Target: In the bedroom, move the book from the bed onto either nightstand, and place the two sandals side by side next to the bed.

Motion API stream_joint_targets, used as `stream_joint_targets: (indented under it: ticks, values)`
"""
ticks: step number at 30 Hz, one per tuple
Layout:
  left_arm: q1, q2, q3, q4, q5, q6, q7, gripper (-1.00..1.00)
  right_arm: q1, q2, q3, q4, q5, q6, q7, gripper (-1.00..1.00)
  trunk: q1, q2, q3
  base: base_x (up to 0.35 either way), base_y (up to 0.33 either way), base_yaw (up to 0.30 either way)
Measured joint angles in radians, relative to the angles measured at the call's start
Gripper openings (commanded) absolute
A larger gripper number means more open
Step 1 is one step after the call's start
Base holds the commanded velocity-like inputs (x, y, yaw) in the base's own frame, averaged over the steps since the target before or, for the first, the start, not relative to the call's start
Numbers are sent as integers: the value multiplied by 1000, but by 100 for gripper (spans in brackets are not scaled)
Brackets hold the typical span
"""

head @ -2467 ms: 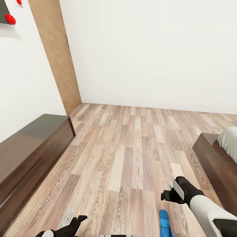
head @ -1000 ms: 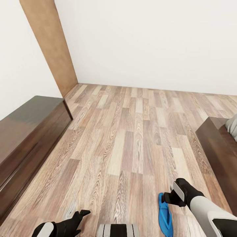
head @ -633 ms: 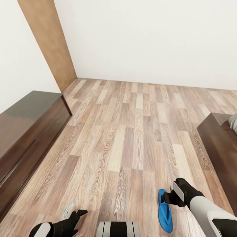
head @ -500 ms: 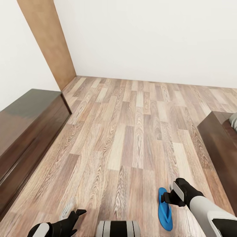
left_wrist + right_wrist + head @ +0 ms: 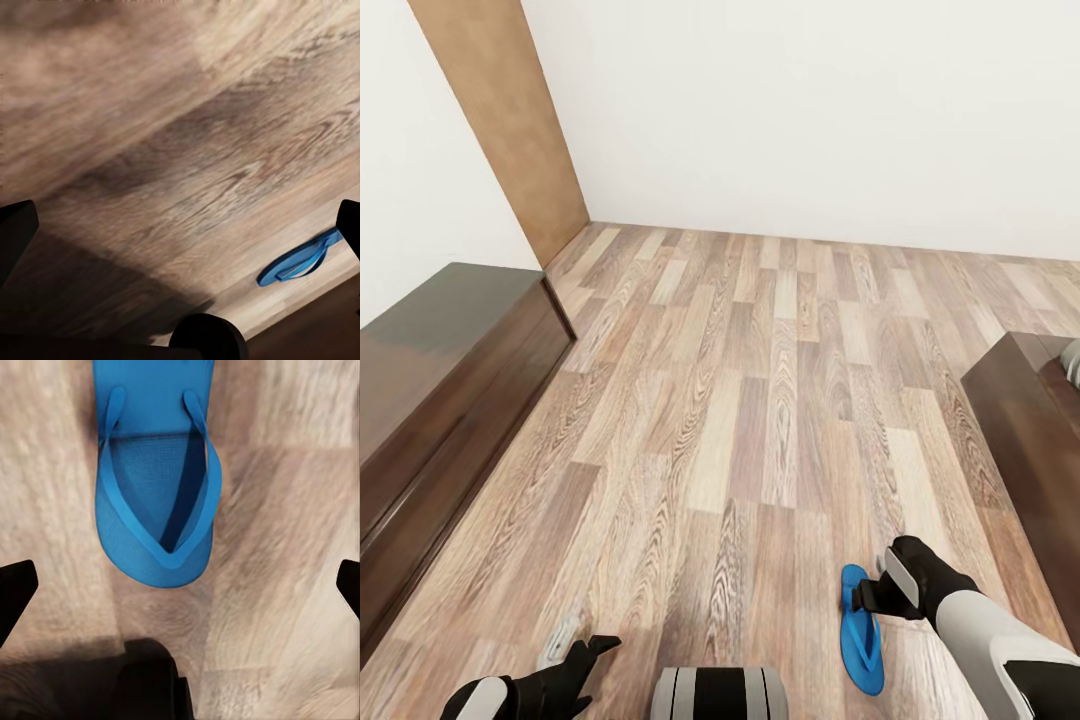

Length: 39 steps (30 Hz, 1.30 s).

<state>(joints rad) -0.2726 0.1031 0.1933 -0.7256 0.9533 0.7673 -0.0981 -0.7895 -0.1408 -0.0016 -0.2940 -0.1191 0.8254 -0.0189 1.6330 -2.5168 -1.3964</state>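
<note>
A wood-plank floor (image 5: 760, 400) runs back to plain white walls (image 5: 810, 110), with a tan wooden panel (image 5: 510, 120) standing in the far left corner. The right gripper (image 5: 882, 592) hangs low over the floor at the lower right of the head view, and in the right wrist view its two dark fingertips (image 5: 15, 592) sit at opposite edges of the frame, spread wide with nothing between them but floor and shoe. A bright blue sandal (image 5: 860, 632) lies flat on the planks just beside and under this gripper; in the right wrist view the sandal (image 5: 156, 480) shows its rounded toe end and thin V-shaped straps, apart from both fingertips. The left gripper (image 5: 585, 660) hangs near the floor at the lower left, its fingertips (image 5: 16, 225) likewise far apart and holding nothing; the left wrist view catches the sandal (image 5: 300, 259) well off to one side on the floor. Farther out, a long low dark brown cabinet (image 5: 440, 400) lines the left wall, and the dark wooden corner of the bed (image 5: 1025, 430) enters at the right edge.
</note>
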Motion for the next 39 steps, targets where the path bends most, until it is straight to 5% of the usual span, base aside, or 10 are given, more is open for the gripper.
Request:
stream_joint_targets:
  ticks: [18,31,39]
  values:
    - [0,22,9,0,1,5,-1,100,-3,0,0,-4,10,-66,15,100,0,0,0,0,0,0]
    - [0,39,13,0,39,27,-45,100,-4,-2,1,-3,10,-118,22,100,0,0,0,0,0,0]
    - [0,41,45,-2,44,46,-49,100,-10,0,1,-4,10,-126,22,100,0,0,0,0,0,0]
